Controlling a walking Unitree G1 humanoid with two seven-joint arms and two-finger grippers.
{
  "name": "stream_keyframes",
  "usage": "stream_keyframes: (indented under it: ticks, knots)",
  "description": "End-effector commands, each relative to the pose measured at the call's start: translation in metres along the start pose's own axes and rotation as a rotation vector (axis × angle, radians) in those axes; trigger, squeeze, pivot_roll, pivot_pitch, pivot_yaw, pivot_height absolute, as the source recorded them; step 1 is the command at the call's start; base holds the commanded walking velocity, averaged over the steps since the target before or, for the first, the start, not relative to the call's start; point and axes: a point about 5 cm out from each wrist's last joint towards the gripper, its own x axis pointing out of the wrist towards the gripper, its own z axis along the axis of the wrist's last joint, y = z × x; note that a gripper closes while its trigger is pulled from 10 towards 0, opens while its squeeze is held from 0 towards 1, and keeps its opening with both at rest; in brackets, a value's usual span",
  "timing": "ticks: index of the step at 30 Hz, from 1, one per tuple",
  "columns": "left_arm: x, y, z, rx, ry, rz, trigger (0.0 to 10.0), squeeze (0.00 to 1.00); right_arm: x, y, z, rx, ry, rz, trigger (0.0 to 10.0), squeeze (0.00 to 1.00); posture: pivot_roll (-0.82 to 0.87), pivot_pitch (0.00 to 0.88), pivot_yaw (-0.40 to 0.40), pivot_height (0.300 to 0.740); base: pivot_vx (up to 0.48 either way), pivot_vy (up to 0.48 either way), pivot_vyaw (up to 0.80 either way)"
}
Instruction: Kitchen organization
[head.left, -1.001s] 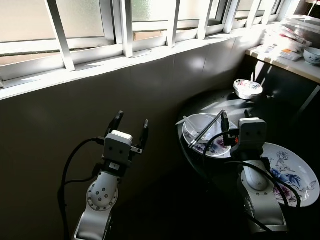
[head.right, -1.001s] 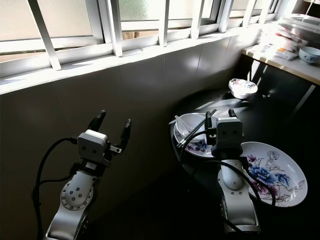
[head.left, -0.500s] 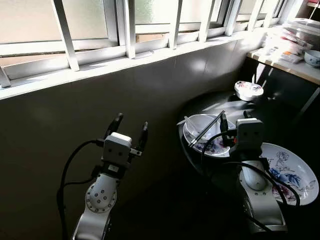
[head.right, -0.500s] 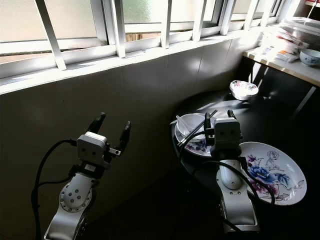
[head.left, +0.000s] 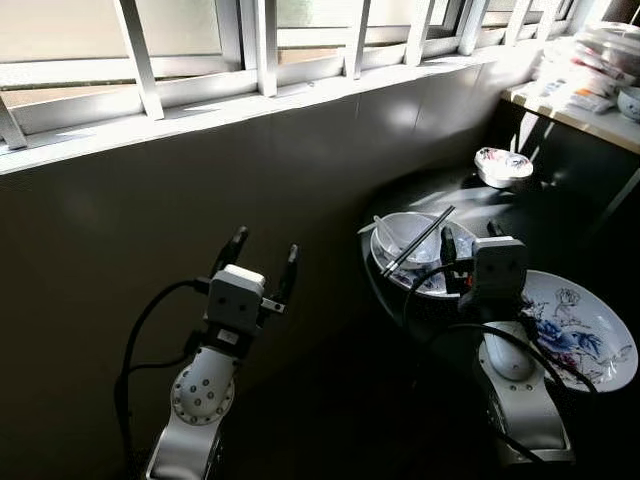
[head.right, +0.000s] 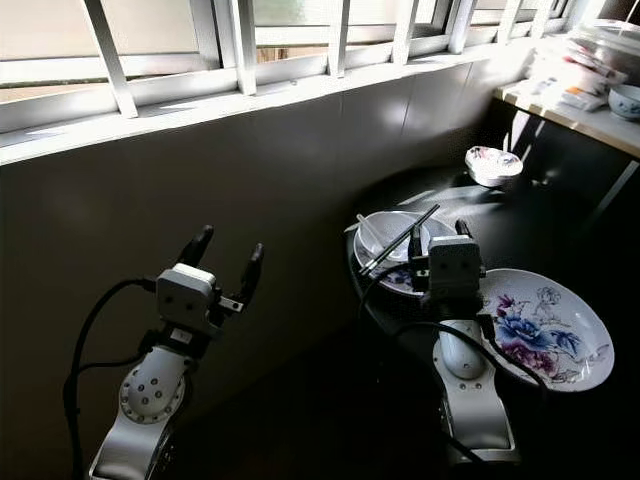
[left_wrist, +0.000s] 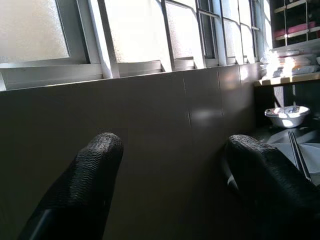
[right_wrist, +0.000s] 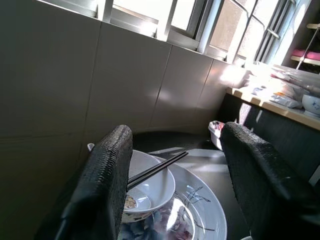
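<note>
A white bowl (head.left: 412, 238) with black chopsticks (head.left: 418, 241) and a spoon across it sits on a flowered plate at the near left of a dark round table (head.left: 450, 200). A large flowered plate (head.left: 580, 335) lies to its right. A small patterned bowl (head.left: 503, 166) stands farther back. My right gripper (head.left: 470, 232) is open, raised just right of the white bowl (right_wrist: 150, 185) and not touching it. My left gripper (head.left: 265, 245) is open and holds nothing, pointing at the tiled wall well left of the table.
A grey tiled wall (head.left: 200, 190) under a barred window (head.left: 260, 40) runs along the back. A wooden shelf (head.left: 575, 105) at the far right carries containers and a bowl. Dark floor lies between my arms and the table's edge.
The camera has shifted a little, so the table and its dishes sit slightly higher in view. Both grippers keep the same open pose, and nothing on the table has moved.
</note>
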Motion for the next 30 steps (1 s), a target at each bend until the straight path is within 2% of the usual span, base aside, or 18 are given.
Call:
stream_keyframes:
  ticks: [1,13,28,30]
  knots:
    - [0.000,-0.002,0.000,-0.002,0.000,-0.010,10.0,0.00,0.000,-0.002,-0.002,-0.021,0.014,-0.009,10.0,0.00,0.01,0.000,-0.040,0.740,0.000,0.000,0.00]
    - [0.001,-0.004,-0.002,0.039,0.008,-0.028,10.0,0.00,0.000,-0.001,-0.003,-0.022,0.015,-0.008,10.0,0.00,0.01,0.000,-0.039,0.740,0.000,0.000,0.00]
    - [0.002,-0.004,-0.003,0.056,0.020,-0.036,10.0,0.00,-0.001,0.003,-0.007,-0.021,0.034,0.010,10.0,0.00,0.01,0.000,-0.032,0.740,0.000,-0.480,0.00]
    - [0.002,-0.004,-0.003,0.052,0.021,-0.036,10.0,0.00,-0.003,0.010,-0.014,-0.020,0.081,0.069,10.0,0.00,0.01,0.000,-0.031,0.740,0.000,-0.480,0.00]
